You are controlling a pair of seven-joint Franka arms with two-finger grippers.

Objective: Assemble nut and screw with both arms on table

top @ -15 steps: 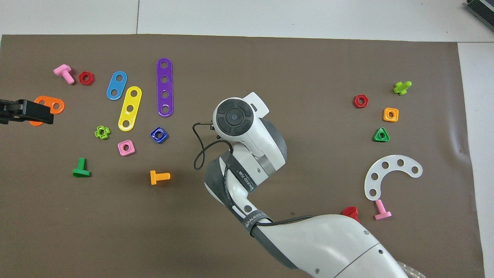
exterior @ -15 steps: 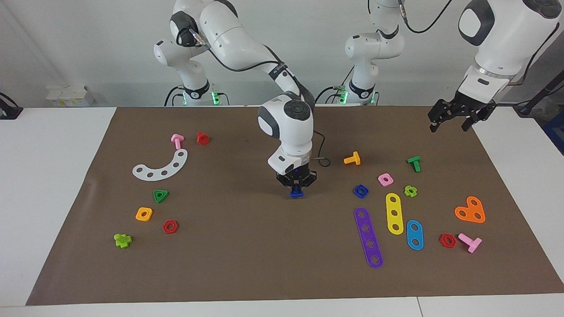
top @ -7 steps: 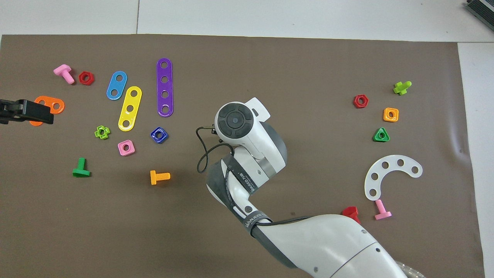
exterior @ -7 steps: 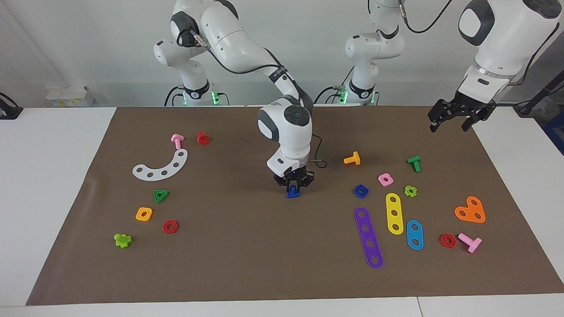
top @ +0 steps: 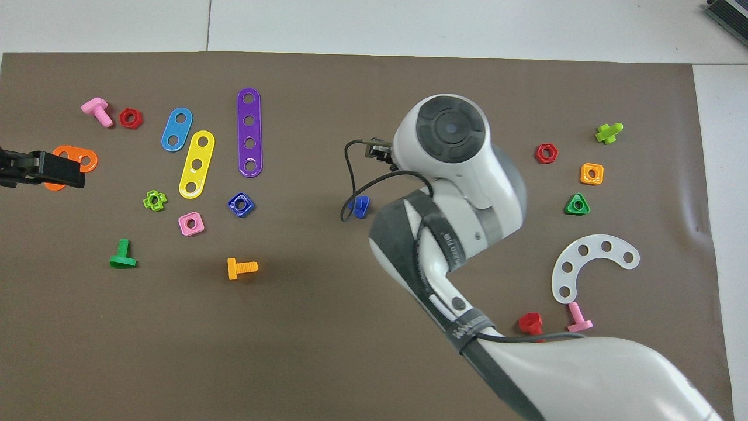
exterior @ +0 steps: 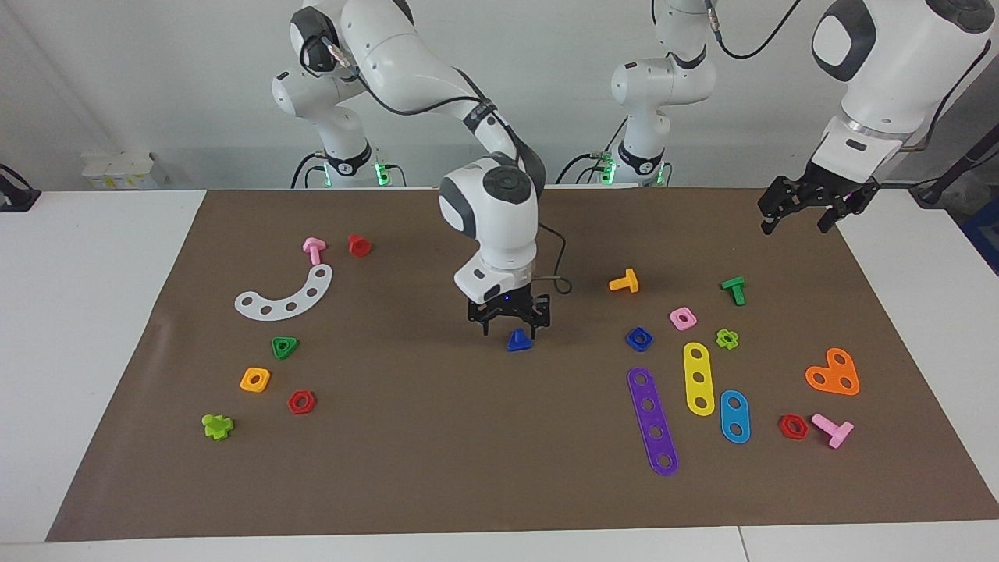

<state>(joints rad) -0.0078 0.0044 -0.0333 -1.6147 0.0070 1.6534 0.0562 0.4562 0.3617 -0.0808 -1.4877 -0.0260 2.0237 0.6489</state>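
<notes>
The dark blue screw (exterior: 518, 341) (top: 359, 206) rests on the brown mat (exterior: 437, 453) near the table's middle, free of any grip. My right gripper (exterior: 509, 328) hangs open well above the mat and off to one side of the screw, fingers spread; in the overhead view the right arm's wrist hides this gripper. The blue nut (exterior: 638, 338) (top: 241, 204) lies on the mat beside the screw, toward the left arm's end. My left gripper (exterior: 804, 212) (top: 58, 172) waits open and raised over the mat's edge at the left arm's end, holding nothing.
Around the nut lie a pink nut (exterior: 683, 318), an orange bolt (exterior: 624, 281), a green bolt (exterior: 734, 289) and purple (exterior: 652, 421) and yellow (exterior: 698, 378) strips. Toward the right arm's end lie a white curved strip (exterior: 285, 295), a green triangular nut (exterior: 285, 346) and an orange-yellow nut (exterior: 255, 379).
My right gripper has opened, let go of the screw and lifted off it. The screw stays on the mat. The left arm has not moved.
</notes>
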